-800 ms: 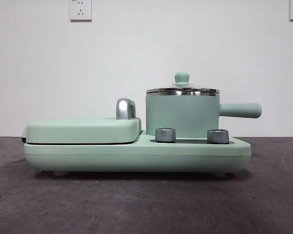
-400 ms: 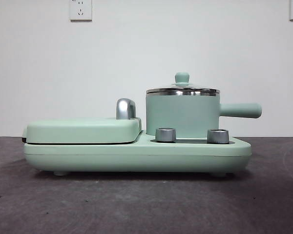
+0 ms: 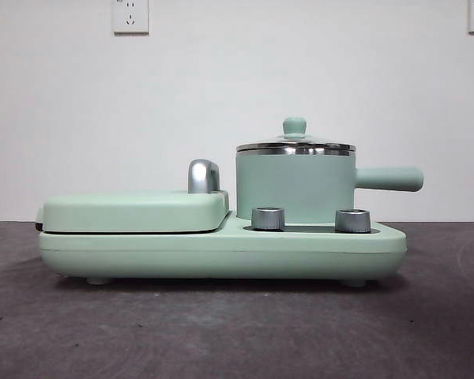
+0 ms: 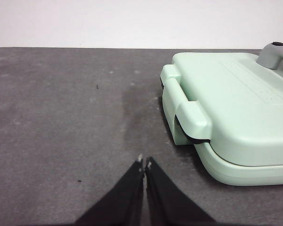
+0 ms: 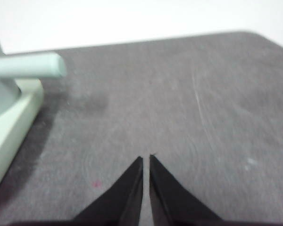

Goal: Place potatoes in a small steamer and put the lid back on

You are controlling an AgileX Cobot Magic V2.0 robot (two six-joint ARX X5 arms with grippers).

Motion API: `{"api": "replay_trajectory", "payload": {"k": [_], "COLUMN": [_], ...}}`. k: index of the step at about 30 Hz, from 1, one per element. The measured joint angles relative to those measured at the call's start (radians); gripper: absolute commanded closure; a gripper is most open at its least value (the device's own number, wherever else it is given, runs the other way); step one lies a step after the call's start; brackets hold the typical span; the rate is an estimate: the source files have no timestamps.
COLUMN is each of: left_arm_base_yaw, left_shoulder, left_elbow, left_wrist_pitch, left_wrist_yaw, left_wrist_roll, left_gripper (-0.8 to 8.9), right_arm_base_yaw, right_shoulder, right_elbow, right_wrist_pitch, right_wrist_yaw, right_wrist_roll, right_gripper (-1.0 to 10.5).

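Observation:
The small steamer [image 3: 295, 188], a mint-green pot with a steel rim, stands on the right side of a mint-green cooker base [image 3: 221, 251]; its straight handle [image 3: 389, 178] points right and also shows in the right wrist view [image 5: 27, 65]. The glass lid [image 3: 295, 145] with its mint knob sits on the pot. No potato is in view. My left gripper [image 4: 144, 163] is shut and empty above the bare table beside the griddle end. My right gripper [image 5: 146, 159] is shut and empty above the table beside the pot's handle. Neither gripper shows in the front view.
The flat mint-green griddle cover [image 3: 134, 211] with a chrome handle [image 3: 203, 175] lies shut on the base's left half; it also shows in the left wrist view [image 4: 236, 108]. Two steel knobs [image 3: 268, 218] sit in front of the pot. The table is dark grey.

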Motion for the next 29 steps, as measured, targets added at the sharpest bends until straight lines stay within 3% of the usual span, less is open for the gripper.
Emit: {"api": "replay_trajectory", "payload": {"k": [29], "left_arm_base_yaw": [0.0], "left_shoulder": [0.0], "left_elbow": [0.0], "left_wrist_pitch": [0.0], "left_wrist_yaw": [0.0], "left_wrist_roll": [0.0], "left_gripper": [8.02], "right_arm_base_yaw": [0.011], "right_shoulder": [0.0], "right_elbow": [-0.014], "right_wrist_pitch": [0.023], "right_wrist_yaw": [0.0], "right_wrist_roll": [-0.01], "right_gripper": [9.3]}}
